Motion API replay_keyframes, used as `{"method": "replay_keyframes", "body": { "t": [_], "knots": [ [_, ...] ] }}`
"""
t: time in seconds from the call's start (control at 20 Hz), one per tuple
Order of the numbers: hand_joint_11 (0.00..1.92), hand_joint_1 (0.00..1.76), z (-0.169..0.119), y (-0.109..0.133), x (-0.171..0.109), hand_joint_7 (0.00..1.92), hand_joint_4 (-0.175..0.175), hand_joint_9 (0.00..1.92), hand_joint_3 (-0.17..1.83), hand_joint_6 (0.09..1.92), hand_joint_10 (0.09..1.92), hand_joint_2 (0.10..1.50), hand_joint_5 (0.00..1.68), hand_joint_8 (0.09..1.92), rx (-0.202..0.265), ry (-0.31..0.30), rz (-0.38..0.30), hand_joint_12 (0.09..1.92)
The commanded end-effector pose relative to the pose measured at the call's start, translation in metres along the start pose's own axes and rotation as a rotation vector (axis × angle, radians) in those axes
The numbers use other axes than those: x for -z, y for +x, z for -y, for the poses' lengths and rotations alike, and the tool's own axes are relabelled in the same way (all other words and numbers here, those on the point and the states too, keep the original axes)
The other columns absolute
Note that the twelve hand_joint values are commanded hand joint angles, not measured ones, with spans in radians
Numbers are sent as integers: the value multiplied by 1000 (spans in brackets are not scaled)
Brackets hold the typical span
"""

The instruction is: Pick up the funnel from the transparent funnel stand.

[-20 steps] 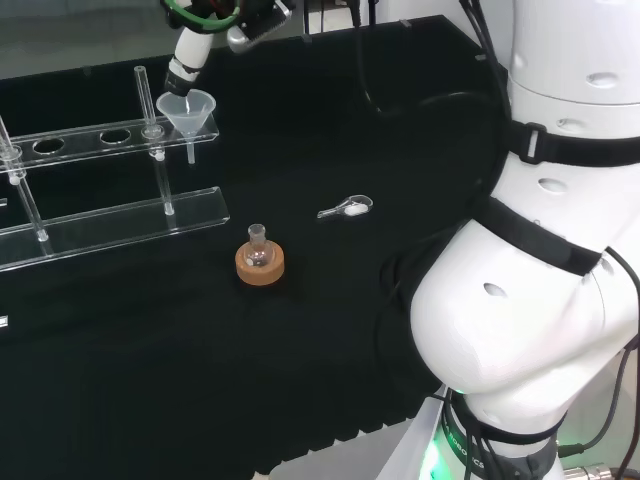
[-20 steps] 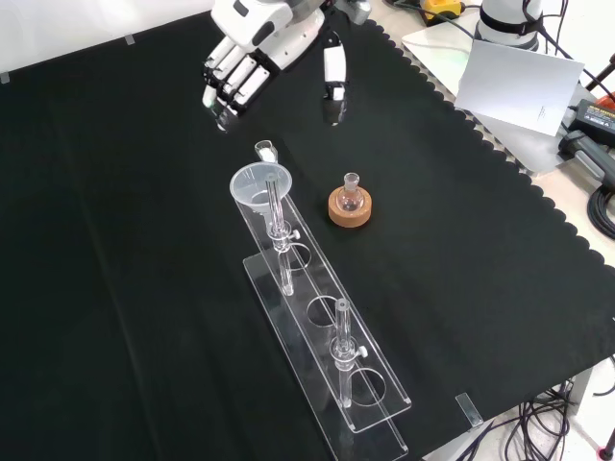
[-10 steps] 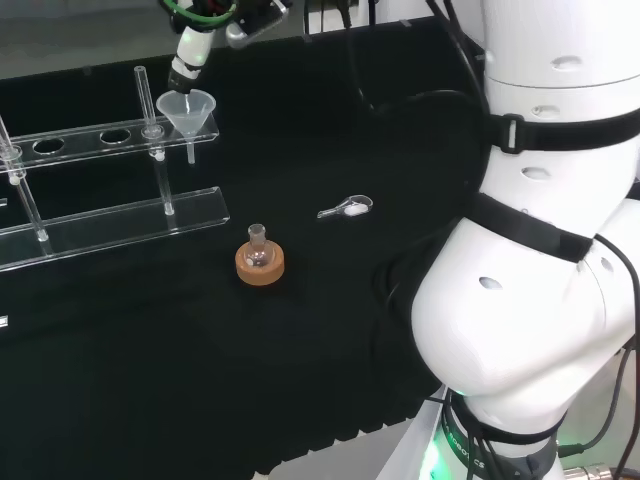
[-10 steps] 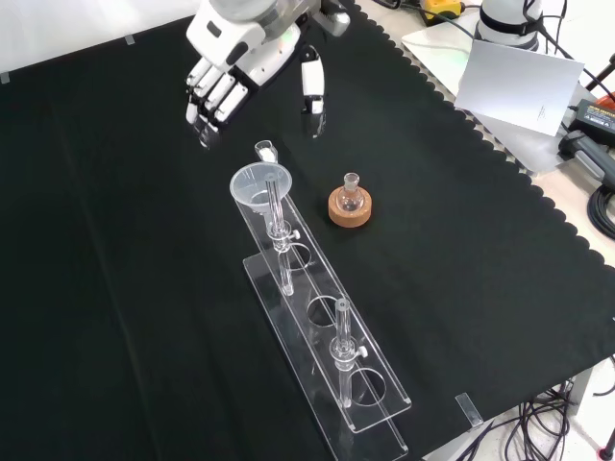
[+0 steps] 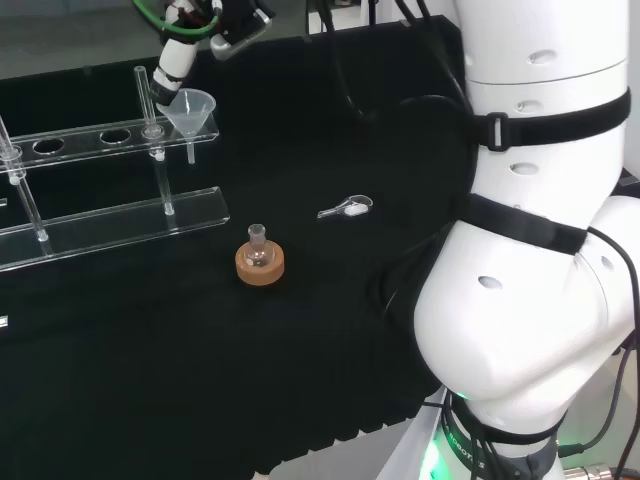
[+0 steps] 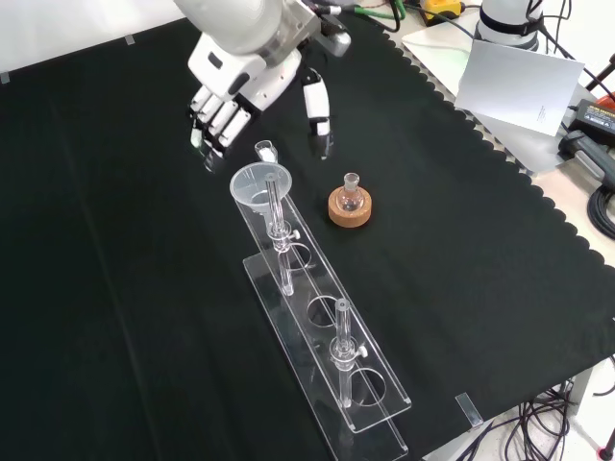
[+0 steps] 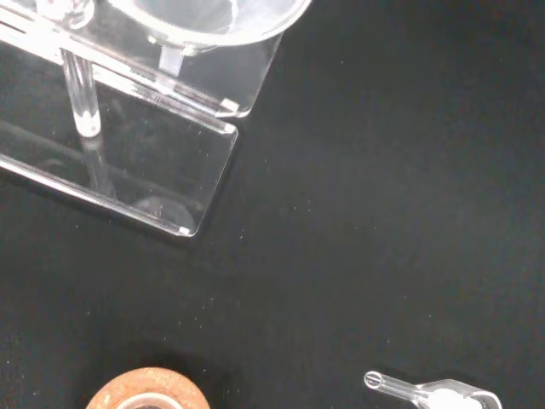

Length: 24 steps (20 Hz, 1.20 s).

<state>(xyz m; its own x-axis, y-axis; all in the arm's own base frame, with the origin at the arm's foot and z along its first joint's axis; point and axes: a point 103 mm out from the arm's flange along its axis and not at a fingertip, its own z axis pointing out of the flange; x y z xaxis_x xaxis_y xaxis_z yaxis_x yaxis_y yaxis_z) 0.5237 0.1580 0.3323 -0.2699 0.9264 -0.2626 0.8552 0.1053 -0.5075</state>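
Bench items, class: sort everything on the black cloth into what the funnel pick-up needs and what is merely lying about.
Needed for the job:
- funnel
- transparent funnel stand
- hand, open, above the funnel

Just lying about:
- small flask on its cork ring
- small clear scoop

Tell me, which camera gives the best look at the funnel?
The front view: the funnel shows whole from above, its round mouth sitting in the end hole of the clear stand, with the hand just beyond it. The head view shows its cone and stem sideways; the wrist view catches part of its rim.
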Motion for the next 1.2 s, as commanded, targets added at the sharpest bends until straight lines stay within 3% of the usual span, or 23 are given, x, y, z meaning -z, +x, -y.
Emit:
{"method": "replay_keyframes", "body": {
  "t": [0.05, 0.45, 1.2],
  "knots": [
    [0, 307, -5, 5, -9, 62, -16, 0, -30, 87, 541, 610, 24, 408, 7, 24, 53, 1064],
    [0, 449, -15, 6, -16, 4, -18, 0, 6, 87, 414, 678, 0, 402, 12, 53, 87, 1022],
    [0, 449, -42, 3, -28, 0, -19, 0, 12, 87, 352, 696, 0, 364, 9, 91, 69, 964]
  ]
}}
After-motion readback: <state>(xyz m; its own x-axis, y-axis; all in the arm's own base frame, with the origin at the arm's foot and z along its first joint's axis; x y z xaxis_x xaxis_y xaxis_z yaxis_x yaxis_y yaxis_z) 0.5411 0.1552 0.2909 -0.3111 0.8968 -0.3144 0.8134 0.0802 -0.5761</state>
